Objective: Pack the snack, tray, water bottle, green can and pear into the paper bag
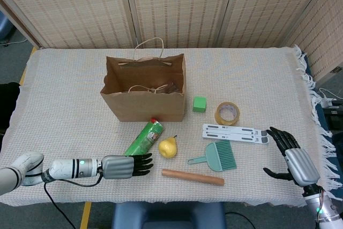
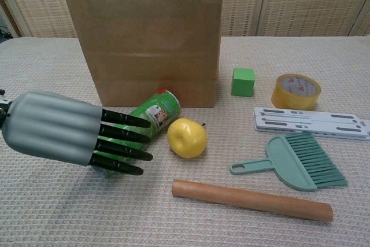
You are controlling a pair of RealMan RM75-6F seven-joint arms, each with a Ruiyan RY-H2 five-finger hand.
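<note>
The green can [image 1: 144,138] lies on its side in front of the paper bag [image 1: 143,105], its top end pointing toward the bag. My left hand [image 1: 126,165] lies flat at the can's lower end, with straight fingers [image 2: 121,137] reaching over the can [image 2: 151,117] and holding nothing. The yellow pear [image 1: 168,147] sits just right of the can, also seen in the chest view [image 2: 186,137]. The bag [image 2: 150,44] stands upright and open, with dark items inside that I cannot make out. My right hand [image 1: 292,156] hovers at the table's right front corner, fingers apart and empty.
Right of the bag sit a green cube [image 1: 199,104] and a tape roll [image 1: 226,113]. A white slotted bar [image 1: 236,133], a teal hand brush [image 1: 217,157] and a wooden rolling pin [image 1: 193,177] lie right of the pear.
</note>
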